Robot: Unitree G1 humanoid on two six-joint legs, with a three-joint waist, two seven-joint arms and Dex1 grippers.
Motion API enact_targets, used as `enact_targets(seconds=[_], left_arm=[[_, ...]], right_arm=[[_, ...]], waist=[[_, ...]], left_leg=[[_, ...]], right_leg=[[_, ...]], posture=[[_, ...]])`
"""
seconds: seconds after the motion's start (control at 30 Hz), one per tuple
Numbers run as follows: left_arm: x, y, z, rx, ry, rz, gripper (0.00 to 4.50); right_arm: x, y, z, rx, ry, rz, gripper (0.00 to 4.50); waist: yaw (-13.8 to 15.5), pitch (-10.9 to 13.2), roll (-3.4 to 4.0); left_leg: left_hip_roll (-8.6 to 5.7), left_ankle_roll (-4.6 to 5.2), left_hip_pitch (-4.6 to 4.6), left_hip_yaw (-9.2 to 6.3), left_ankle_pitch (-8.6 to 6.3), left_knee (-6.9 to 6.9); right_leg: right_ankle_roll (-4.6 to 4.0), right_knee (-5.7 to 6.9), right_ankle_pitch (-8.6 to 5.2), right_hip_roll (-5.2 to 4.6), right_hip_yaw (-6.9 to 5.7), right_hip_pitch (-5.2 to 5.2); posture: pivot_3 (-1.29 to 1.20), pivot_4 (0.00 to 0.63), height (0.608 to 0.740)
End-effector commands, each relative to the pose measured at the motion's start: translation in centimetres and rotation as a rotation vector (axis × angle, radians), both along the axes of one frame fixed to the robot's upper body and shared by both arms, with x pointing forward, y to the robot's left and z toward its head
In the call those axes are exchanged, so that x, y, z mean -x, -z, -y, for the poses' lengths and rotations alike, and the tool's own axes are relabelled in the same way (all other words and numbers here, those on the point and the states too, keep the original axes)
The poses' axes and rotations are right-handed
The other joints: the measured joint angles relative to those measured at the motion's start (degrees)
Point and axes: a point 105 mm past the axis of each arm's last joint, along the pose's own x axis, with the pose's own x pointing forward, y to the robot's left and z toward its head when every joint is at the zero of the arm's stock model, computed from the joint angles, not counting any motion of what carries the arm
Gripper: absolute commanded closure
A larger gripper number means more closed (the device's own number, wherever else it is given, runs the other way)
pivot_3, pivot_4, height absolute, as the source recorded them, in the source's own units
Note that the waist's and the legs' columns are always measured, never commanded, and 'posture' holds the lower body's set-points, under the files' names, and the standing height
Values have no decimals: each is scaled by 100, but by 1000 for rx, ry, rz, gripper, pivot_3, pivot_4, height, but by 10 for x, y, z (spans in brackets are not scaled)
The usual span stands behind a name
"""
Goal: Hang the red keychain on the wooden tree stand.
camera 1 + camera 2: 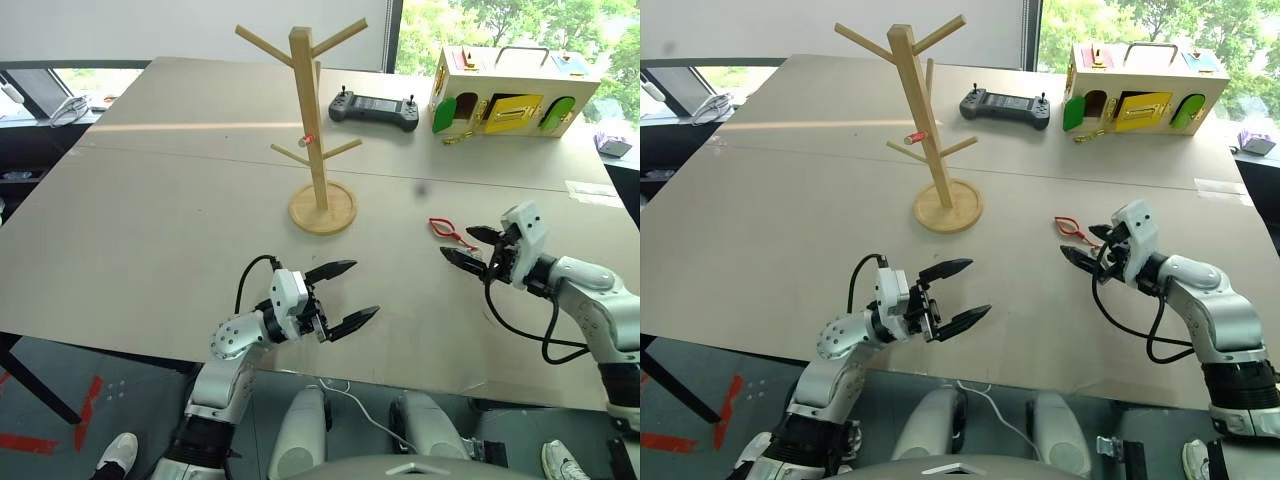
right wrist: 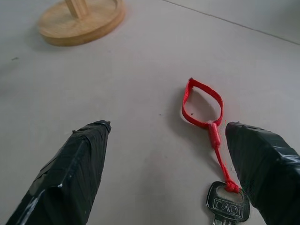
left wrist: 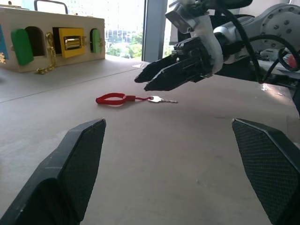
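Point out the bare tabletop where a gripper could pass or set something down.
Bare: the wide stretch left of the wooden tree stand, and the strip between the left gripper and right gripper. Crowded: the far edge, with the controller and wooden box, and around the red keychain by the right gripper.

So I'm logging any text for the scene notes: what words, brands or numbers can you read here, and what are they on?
"DADI" (my best reading): stamped on the head of the silver key of the red keychain.
Handheld controller: any markings too small to read.
Wooden box with coloured doors: no legible text.
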Motion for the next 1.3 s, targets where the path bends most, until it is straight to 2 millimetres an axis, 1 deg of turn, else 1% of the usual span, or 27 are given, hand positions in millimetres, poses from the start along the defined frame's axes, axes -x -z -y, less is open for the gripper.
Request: enact_targets(seconds=[0.03,0.1,0.17,0.4,0.5,0.6,0.7,0.73,0.77,0.87,0.9,0.97,1.03,1.17,1.23,1.3], left_arm=[[-4,-6,4,6,1,56,43],[-8,-7,5,14,-12,63,43],[-9,-8,6,21,-16,61,43],[-9,-6,4,20,-38,62,43],[-8,-6,3,18,-46,62,0],[-8,-5,2,17,-51,60,0],[-8,-5,2,22,-53,57,0],[-8,-5,2,21,-53,57,0],[-8,-5,2,22,-55,57,0],[-11,-5,0,20,-84,62,0],[-16,-8,-4,39,-123,53,0],[-26,-19,-13,85,-209,44,0],[-32,-44,-23,146,-288,57,0],[-33,-69,-30,171,-317,36,0],[-48,-100,-62,183,-401,13,0],[-52,-127,-88,164,-448,31,0]], right_arm=[[-13,-1,5,31,23,42,281],[-24,5,7,55,49,51,281],[-29,11,7,81,54,58,281],[-35,15,0,102,30,90,281],[-33,17,-1,107,25,98,1085],[-31,20,-3,111,17,98,2408],[-33,18,-4,107,18,109,3674],[-33,16,-4,104,17,113,4206],[-33,15,-5,104,17,117,4426],[-34,14,-4,104,18,124,4426],[-33,13,-4,104,17,132,4426],[-33,6,-4,91,18,154,4426],[-32,-9,-7,71,6,186,4426],[-30,-22,-11,70,-24,216,4426],[-28,-37,-16,69,-63,242,4426],[-28,-47,-20,63,-89,260,4426]], waist=[[6,0,0],[-21,0,0],[-40,0,0],[-76,0,0],[-90,0,1],[-87,0,0],[-82,0,0],[-84,0,0],[-85,0,1],[-86,0,1],[-86,0,1],[-86,0,0],[-88,1,0],[-78,2,0],[-80,6,-2],[-106,20,-2]], left_leg=[[0,0,-1,0,0,0],[0,0,-1,1,0,1],[0,0,0,1,0,1],[0,0,2,0,0,2],[0,0,7,2,0,2],[1,0,7,1,0,2],[1,0,6,1,0,2],[1,0,6,2,0,2],[1,0,7,1,0,2],[1,0,7,1,0,2],[1,0,7,2,0,2],[1,0,7,1,0,2],[1,0,5,0,0,2],[1,0,1,-2,0,2],[1,0,0,-3,0,4],[3,-1,-2,-14,1,7]], right_leg=[[0,-1,0,0,0,0],[0,-3,0,0,0,0],[1,-2,1,0,1,0],[1,1,1,0,1,2],[1,8,1,0,3,2],[1,9,1,1,3,1],[1,9,1,0,3,2],[1,9,1,0,3,2],[0,9,1,0,3,2],[0,10,1,0,3,2],[0,10,1,0,3,1],[0,10,1,0,3,1],[1,12,1,1,3,-1],[1,12,1,0,2,-2],[1,13,1,-1,1,-2],[1,24,1,3,-9,-7]], posture=[[0,150,740],[0,150,740],[0,150,740],[0,150,740],[0,150,740],[0,150,740],[0,150,740],[0,150,740],[0,150,740],[0,150,740],[0,150,740],[0,150,740],[0,150,740],[0,150,740],[0,150,740],[0,150,740]])
